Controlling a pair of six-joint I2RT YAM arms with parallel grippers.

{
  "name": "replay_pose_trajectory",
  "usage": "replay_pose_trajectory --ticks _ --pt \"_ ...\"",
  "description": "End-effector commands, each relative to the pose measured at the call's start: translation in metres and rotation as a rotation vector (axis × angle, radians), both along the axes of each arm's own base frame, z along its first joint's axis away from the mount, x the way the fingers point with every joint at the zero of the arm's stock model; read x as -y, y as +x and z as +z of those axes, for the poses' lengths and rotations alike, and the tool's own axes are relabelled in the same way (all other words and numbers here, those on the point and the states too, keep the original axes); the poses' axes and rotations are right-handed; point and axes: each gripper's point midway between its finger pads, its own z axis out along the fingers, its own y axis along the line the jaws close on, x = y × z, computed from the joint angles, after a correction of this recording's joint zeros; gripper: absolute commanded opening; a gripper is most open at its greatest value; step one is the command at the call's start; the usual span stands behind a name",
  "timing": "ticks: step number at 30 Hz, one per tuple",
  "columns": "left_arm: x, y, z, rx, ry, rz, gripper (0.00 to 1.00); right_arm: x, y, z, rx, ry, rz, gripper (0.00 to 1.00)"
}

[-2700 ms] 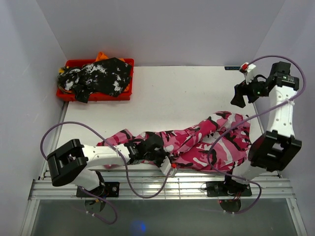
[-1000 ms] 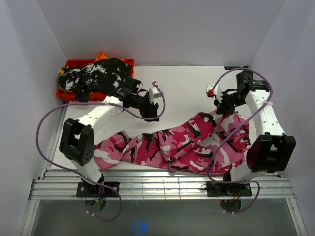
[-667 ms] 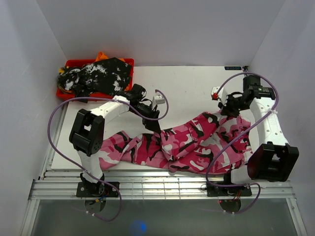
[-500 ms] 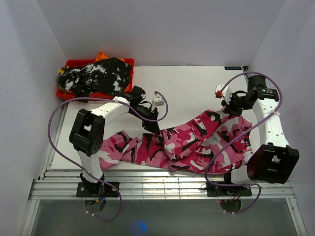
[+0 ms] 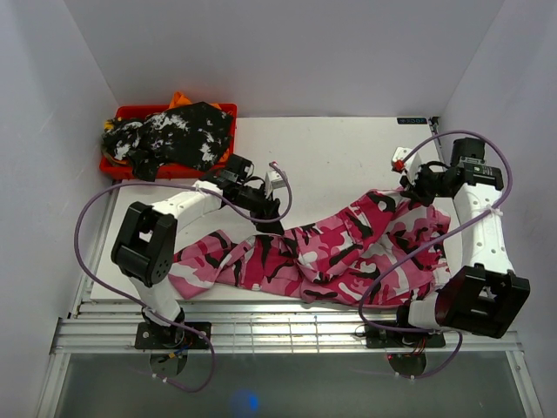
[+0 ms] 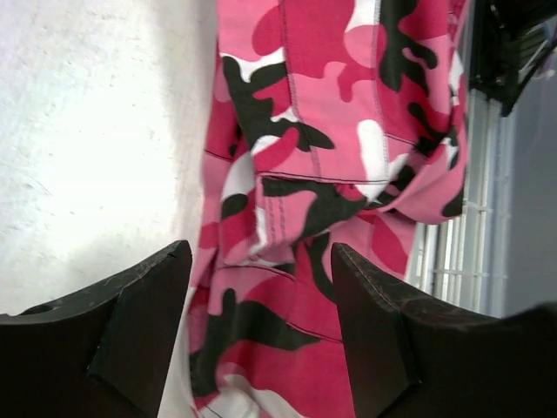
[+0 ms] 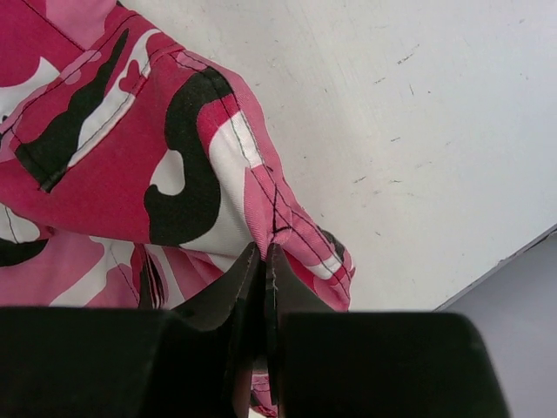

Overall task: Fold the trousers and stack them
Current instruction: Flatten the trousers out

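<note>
The hot-pink, white and black camouflage trousers (image 5: 348,252) lie crumpled along the near half of the white table (image 5: 331,157), legs trailing left. My left gripper (image 5: 268,218) stands open at the far edge of the cloth's middle. In the left wrist view the left gripper (image 6: 259,252) has its jaws wide apart, with the trousers (image 6: 322,78) below and between them. My right gripper (image 5: 416,187) is shut on the upper right corner of the trousers. In the right wrist view the right gripper (image 7: 264,248) pinches a stitched edge of the trousers (image 7: 87,174).
A red bin (image 5: 117,168) at the far left corner holds a black-and-white mottled garment (image 5: 178,135) with something orange (image 5: 179,97) behind it. Grey walls close in the table on three sides. A metal rail (image 5: 287,331) runs along the near edge.
My right gripper has closed on the trousers' corner. My left gripper rose from the trousers to their far edge, opening its jaws.
</note>
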Motion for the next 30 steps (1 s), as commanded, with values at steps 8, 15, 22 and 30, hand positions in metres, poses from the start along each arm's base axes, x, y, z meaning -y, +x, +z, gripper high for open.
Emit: replay_pose_trajectory --ticks 8,15,22,30 --pt "0.017 0.021 -0.022 0.138 -0.071 -0.096 0.75 0.015 0.020 0.033 0.211 0.032 -0.082 0.08" --pt "0.027 -0.001 -0.003 0.083 -0.174 -0.176 0.50 0.027 0.035 0.026 0.205 0.042 -0.163 0.08" --pt "0.026 -0.022 0.023 0.011 -0.203 -0.191 0.27 0.035 0.049 0.031 0.238 0.090 -0.234 0.08" --pt "0.028 -0.018 0.083 0.032 -0.218 -0.142 0.00 0.045 0.060 0.025 0.266 0.107 -0.297 0.08"
